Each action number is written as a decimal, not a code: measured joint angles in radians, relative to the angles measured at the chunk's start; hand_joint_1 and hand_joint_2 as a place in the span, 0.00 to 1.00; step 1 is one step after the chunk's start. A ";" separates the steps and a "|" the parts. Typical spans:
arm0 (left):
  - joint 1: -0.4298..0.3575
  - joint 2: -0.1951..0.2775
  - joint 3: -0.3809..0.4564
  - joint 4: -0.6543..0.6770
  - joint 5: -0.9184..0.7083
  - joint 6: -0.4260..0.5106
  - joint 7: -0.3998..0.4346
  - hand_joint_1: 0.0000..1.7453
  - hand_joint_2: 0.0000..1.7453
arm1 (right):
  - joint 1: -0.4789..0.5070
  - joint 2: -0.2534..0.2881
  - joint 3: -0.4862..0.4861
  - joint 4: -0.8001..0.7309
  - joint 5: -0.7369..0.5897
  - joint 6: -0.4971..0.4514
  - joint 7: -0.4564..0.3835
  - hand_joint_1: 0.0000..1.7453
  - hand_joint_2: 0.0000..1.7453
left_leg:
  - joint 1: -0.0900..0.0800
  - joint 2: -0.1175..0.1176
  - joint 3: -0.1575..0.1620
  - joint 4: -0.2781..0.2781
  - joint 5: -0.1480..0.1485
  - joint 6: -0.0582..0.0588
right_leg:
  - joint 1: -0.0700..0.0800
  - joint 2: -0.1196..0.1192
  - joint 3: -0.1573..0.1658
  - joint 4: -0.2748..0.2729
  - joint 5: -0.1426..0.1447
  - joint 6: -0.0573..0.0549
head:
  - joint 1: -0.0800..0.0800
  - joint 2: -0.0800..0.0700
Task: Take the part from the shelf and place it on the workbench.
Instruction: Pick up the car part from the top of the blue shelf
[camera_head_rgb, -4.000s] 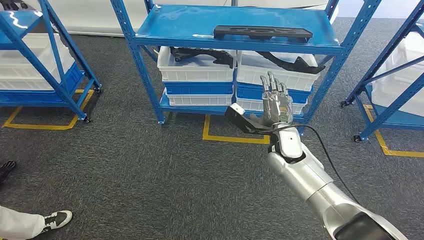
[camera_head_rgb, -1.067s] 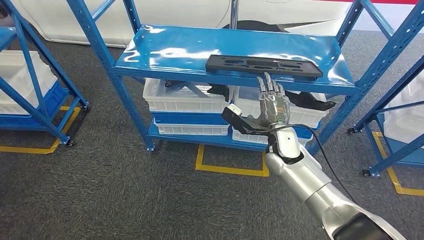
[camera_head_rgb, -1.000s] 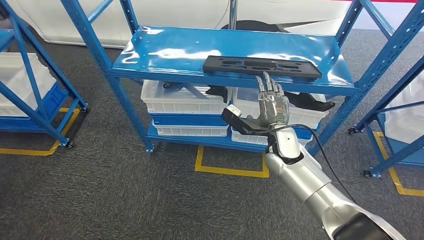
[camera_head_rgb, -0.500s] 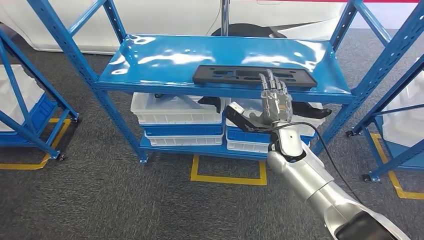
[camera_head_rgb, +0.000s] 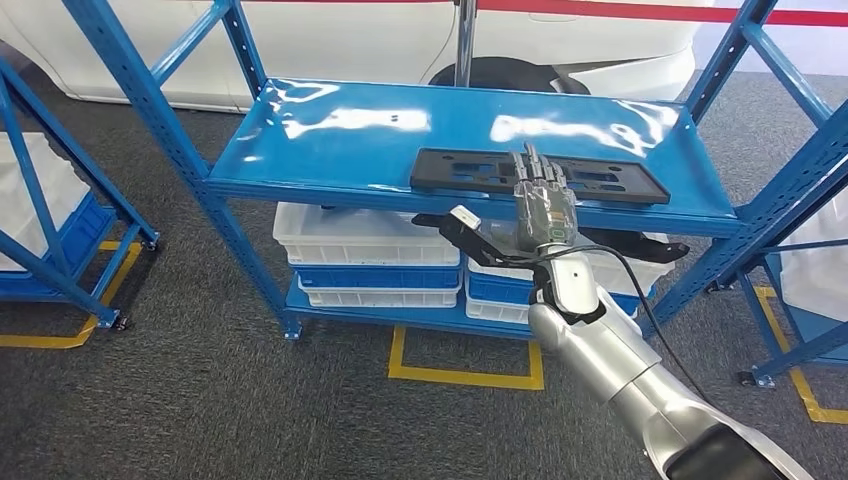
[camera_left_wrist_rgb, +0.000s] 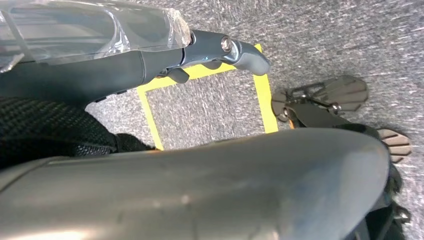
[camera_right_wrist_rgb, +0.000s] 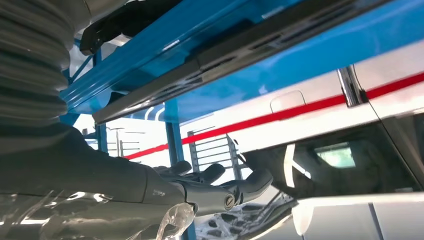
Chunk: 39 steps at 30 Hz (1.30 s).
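Right hand (camera_head_rgb: 541, 205) spread wide, empty — fingertips at black part (camera_head_rgb: 470, 170); below it, white bins (camera_head_rgb: 365, 238) hold dark parts (camera_head_rgb: 640, 243).

Right hand (camera_head_rgb: 541, 205) hides part (camera_head_rgb: 470, 170) middle; contact unclear; bins (camera_head_rgb: 366, 235) half under shelf (camera_head_rgb: 350, 135).

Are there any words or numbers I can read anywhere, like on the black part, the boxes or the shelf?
None: no picture shows a word, number or label.
Black part: plain, with cut-out holes, no writing.
Blue shelf: shiny blue, no label.
White bins: no writing that can be made out.
Right hand: no readable marking.
Yellow floor lines: only an outline, not a sign.
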 joint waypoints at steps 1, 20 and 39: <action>-0.001 0.000 0.000 0.000 0.000 0.000 0.000 0.00 0.00 | 0.000 0.000 0.000 0.000 0.000 0.002 0.000 0.00 1.00 | -0.001 0.000 0.002 0.005 -0.003 -0.005 | 0.001 0.001 0.003 -0.008 -0.001 -0.004 | 0.000 0.000; -0.009 0.004 0.000 0.000 0.000 0.000 -0.002 0.00 0.00 | -0.009 -0.005 0.007 0.003 0.000 0.086 0.033 0.00 1.00 | 0.025 0.011 -0.060 -0.001 0.054 -0.009 | -0.028 -0.001 0.072 0.074 -0.106 0.039 | 0.002 0.000; -0.005 0.007 0.009 0.000 0.013 0.002 -0.028 0.00 0.00 | -0.044 -0.033 0.047 0.087 0.019 0.272 0.192 0.00 1.00 | 0.032 0.006 -0.182 0.314 -0.123 -0.056 | -0.020 -0.002 0.032 -0.008 -0.022 -0.012 | 0.001 0.000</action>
